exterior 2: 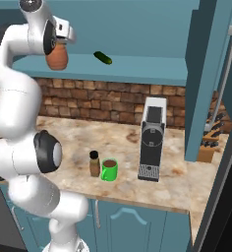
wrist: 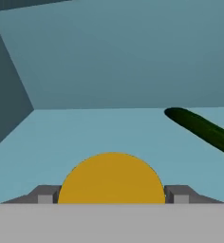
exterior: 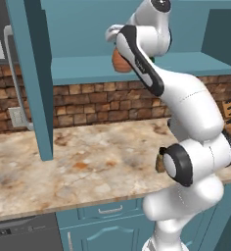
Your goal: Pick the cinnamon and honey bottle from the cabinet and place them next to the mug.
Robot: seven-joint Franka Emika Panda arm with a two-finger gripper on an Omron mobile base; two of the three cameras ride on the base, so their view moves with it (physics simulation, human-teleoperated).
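Inside the cabinet, just above its shelf, the tool has its two fingers clamped on either side of the honey bottle, a cucumber lying nearby.

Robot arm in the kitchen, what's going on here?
The arm is reaching into the cabinet, its tool closed around the honey bottle at the shelf. The cinnamon already stands on the counter beside the mug, near the coffee machine. A cucumber lies on the shelf.
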